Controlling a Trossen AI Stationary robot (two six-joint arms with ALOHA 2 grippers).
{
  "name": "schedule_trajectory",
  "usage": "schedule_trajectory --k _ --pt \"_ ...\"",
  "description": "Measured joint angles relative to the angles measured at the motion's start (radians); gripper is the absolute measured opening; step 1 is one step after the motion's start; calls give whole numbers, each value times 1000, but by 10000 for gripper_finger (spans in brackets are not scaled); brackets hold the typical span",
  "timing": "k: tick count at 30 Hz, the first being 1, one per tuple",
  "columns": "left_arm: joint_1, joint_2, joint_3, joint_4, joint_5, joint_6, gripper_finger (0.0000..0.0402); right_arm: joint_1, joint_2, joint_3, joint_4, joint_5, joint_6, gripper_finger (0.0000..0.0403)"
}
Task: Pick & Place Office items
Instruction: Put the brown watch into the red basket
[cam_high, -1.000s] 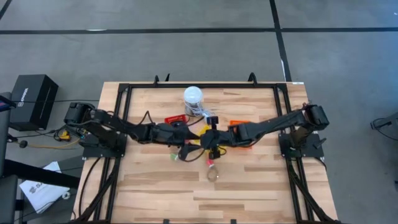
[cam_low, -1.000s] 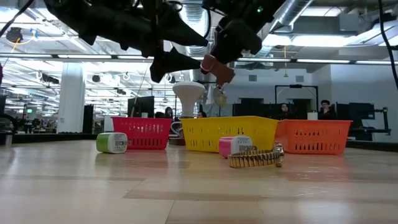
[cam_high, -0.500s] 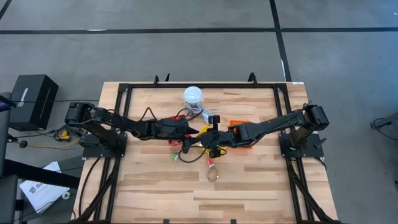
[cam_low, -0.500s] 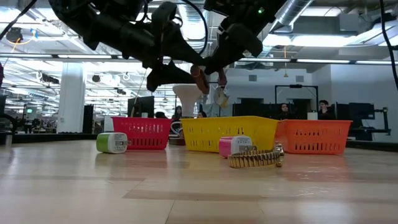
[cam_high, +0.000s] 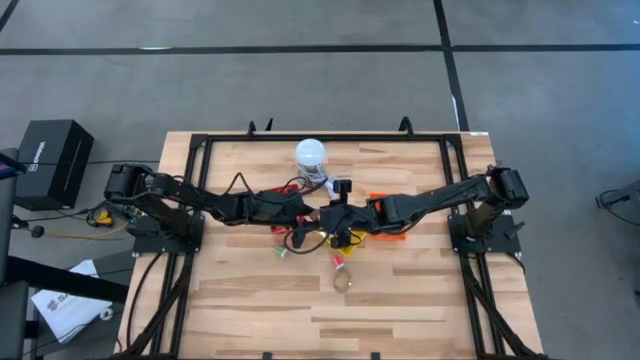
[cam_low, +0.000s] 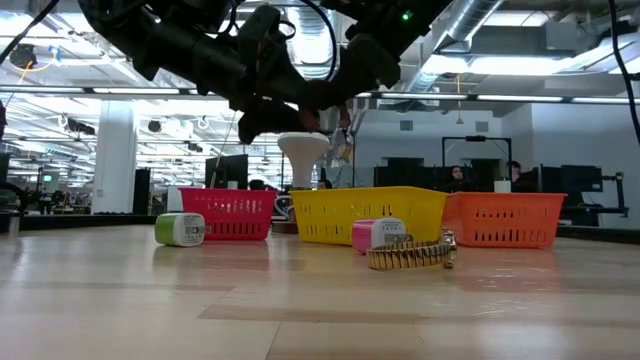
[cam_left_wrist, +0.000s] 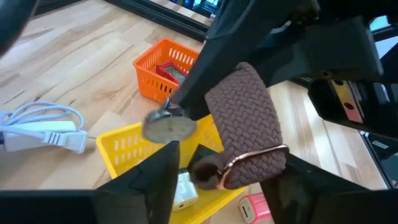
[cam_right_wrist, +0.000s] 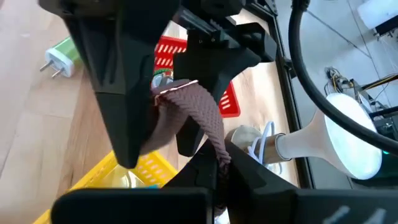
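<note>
Brown woven watch strap (cam_left_wrist: 245, 121) hangs looped above yellow tray (cam_left_wrist: 124, 152); gold bracelet (cam_low: 412, 254) lies on table

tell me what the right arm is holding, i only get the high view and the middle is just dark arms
Observer: A brown woven strap with a metal buckle, pinched in the right gripper, whose fingers are shut.
Operator: and the left one
Observer: The left gripper is open, one finger on each side of the strap. I cannot tell whether they touch it.
Operator: what's under them
Observer: The yellow basket.
</note>
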Motion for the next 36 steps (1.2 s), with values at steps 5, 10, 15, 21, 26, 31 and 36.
schedule_trajectory --k 5,10,15,21,26,31,36 --pt "0 0 0 0 0 2 146 0 0 0 -2 -2 0 7" --pt "0 0 0 0 0 20 104 0 0 0 -5 -3 0 8" --pt "0 0 0 0 -2 41 77 0 0 0 -5 -3 1 9" --pt "0 0 0 0 -2 41 46 0 0 0 -7 -23 2 9" --pt "0 0 0 0 -1 56 12 0 0 0 -27 -63 49 9" --pt "0 -3 0 1 -1 58 11 1 0 -1 -79 -74 95 36" --pt "0 -3 0 1 -1 59 8 0 0 -1 -103 -74 125 91"
